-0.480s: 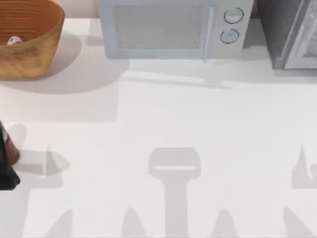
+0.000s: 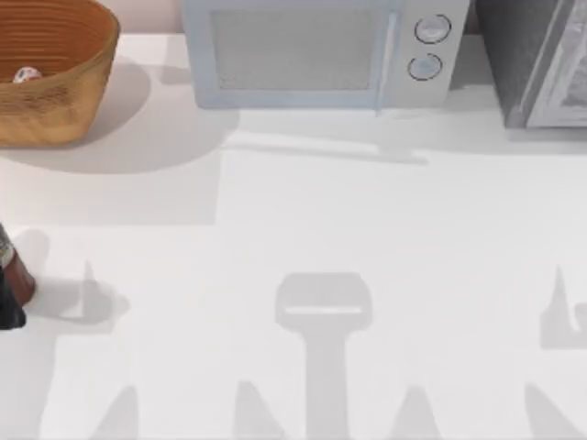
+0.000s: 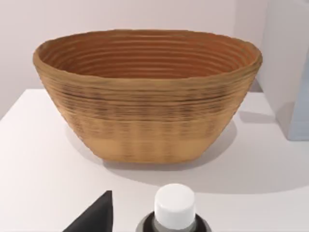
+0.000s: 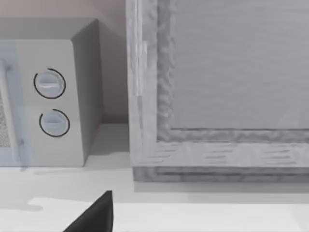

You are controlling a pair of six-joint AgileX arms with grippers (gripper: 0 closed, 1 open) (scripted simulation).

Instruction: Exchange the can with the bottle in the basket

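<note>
Left gripper (image 2: 7, 316) at desk's (image 2: 367, 229) left edge, near side, beside bottle (image 2: 13, 270); cannot tell whether holding or open. Bottle: dark reddish-brown, white cap, upright; likely rigid, smooth, top-heavy, best gripped mid-body. Basket (image 2: 64, 101) at far left corner: woven, orange-brown, ribbed inside. Can (image 2: 26, 75) lies inside: small, white-red, probably light, rolls easily. Right gripper (image 4: 96, 215): state unclear

Your top camera looked down at a slant on the white surface (image 2: 303, 220). Your left wrist camera faced the basket (image 3: 147, 96) from close and low; both views shared it. Your right wrist camera faced the grey cabinet, also seen from above.
</note>
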